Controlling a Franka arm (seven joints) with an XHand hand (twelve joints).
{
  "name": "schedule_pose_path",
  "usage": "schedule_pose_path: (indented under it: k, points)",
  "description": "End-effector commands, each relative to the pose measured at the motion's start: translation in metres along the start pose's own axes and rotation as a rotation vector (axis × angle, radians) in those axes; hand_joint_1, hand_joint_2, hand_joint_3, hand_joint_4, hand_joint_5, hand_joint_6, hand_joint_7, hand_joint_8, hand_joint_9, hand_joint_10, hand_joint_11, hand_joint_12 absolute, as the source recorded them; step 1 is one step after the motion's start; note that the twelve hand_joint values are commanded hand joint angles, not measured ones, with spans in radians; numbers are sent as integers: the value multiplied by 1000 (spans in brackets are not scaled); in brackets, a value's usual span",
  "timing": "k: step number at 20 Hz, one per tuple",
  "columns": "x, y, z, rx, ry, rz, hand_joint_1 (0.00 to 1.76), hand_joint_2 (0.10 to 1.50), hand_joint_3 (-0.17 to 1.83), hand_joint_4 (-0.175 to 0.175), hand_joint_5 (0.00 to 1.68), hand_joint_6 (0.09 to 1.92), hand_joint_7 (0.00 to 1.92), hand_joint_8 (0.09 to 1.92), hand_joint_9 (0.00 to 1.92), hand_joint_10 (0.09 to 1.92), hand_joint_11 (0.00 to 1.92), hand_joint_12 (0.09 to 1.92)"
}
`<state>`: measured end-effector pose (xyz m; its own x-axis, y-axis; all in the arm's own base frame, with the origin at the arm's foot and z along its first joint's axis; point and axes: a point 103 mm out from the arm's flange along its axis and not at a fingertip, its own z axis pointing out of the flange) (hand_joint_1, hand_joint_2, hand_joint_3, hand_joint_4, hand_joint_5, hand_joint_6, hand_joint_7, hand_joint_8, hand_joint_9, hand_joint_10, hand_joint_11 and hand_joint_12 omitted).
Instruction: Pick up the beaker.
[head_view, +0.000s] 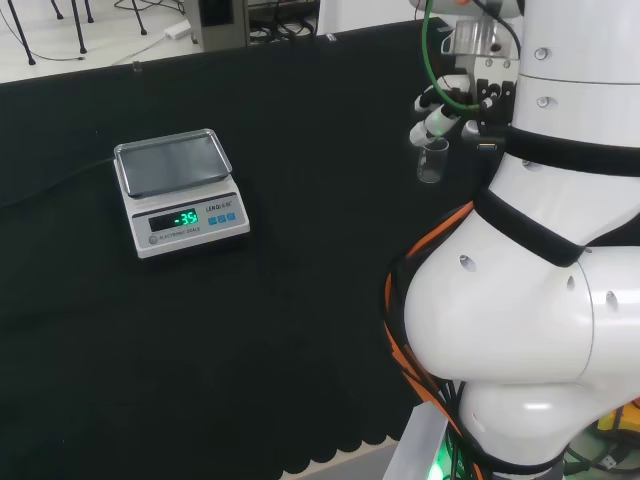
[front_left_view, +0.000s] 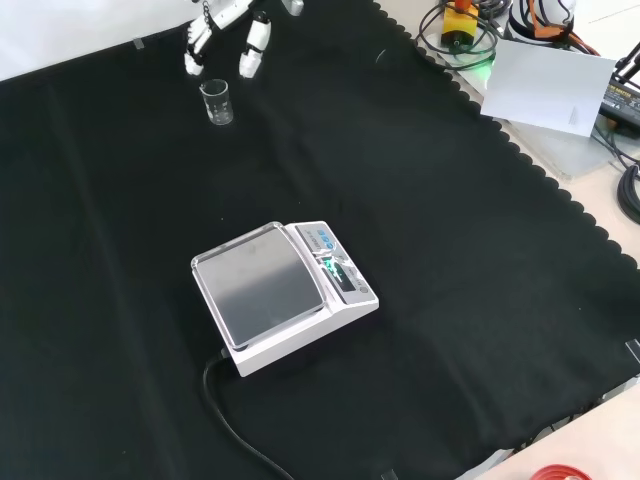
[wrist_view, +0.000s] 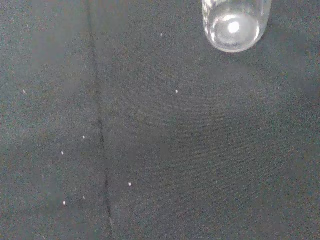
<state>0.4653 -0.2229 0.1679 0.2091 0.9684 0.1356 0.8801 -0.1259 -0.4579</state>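
Observation:
A small clear glass beaker (head_view: 432, 161) stands upright on the black cloth, just left of the arm's white links in the head view. In the front view the beaker (front_left_view: 216, 102) stands near the top left. The hand (head_view: 442, 108) hovers just above it with relaxed white fingers spread and nothing between them. In the front view the hand's fingers (front_left_view: 251, 48) hang on either side above the beaker's rim without touching it. The wrist view shows the beaker's round base (wrist_view: 235, 22) on the cloth.
A white digital scale (head_view: 180, 192) with a steel pan stands left of the beaker in the head view, well apart; in the front view the scale (front_left_view: 282, 293) sits mid-cloth with its black cable trailing toward the near edge. A white sheet (front_left_view: 548, 85) lies beyond the cloth's edge.

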Motion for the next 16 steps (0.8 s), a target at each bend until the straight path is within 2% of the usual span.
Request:
schedule_pose_path:
  k: [1, 6, 12, 16]
  points:
    - [-3, 4, 14, 52, -99, 24, 765, 1035, -175, -66, 312, 158, 0, 744, 78, 926, 0, 1397]
    - [-4, 13, 18, 52, -202, 33, 790, 953, -175, -32, 124, 87, 0, 531, 17, 917, 0, 1407]
    - [-7, 23, 21, 48, -218, 40, 821, 915, -175, -19, 49, 87, 0, 371, 0, 854, 0, 1405]
    - [-12, 36, 19, 59, -239, 45, 829, 927, -175, -26, 87, 87, 0, 338, 0, 825, 0, 1403]
